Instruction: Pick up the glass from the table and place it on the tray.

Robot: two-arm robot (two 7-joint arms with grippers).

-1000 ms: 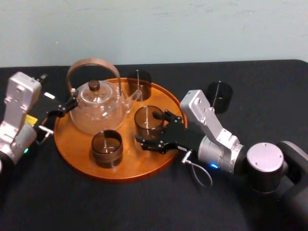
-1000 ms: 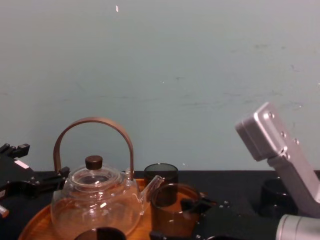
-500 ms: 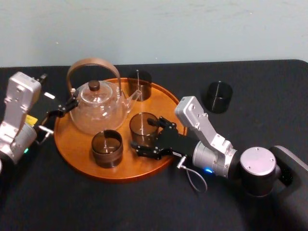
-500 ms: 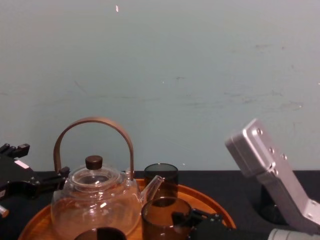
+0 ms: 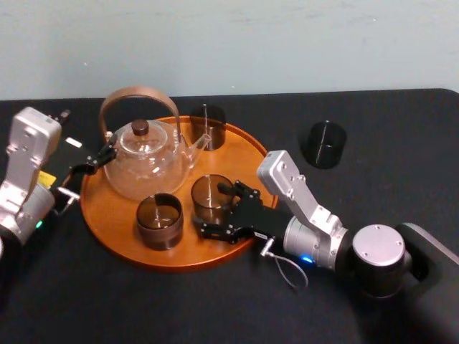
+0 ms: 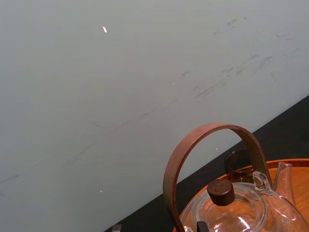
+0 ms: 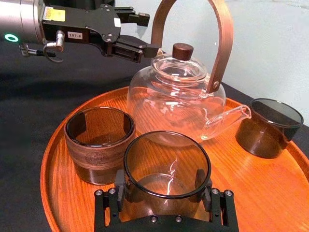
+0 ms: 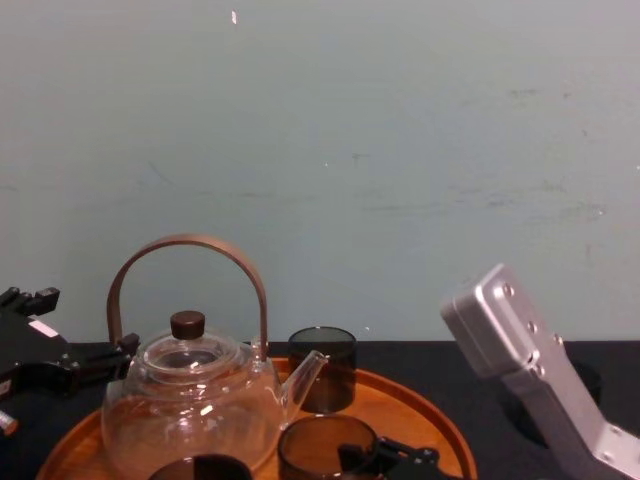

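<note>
Smoky brown glass [image 5: 210,196] sits clamped between the two black fingers [image 7: 119,186] of the right gripper [image 5: 214,209], one pad on each side of its wall. It stands upright inside the orange wooden tray [image 5: 115,222], just beside a wood-sleeved glass [image 5: 159,218] and in front of the clear teapot [image 5: 147,163]. Whether its base touches the wood cannot be told. The left gripper [image 5: 97,159] hangs parked at the tray's left rim over the black table [image 5: 215,301], fingers spread apart.
</note>
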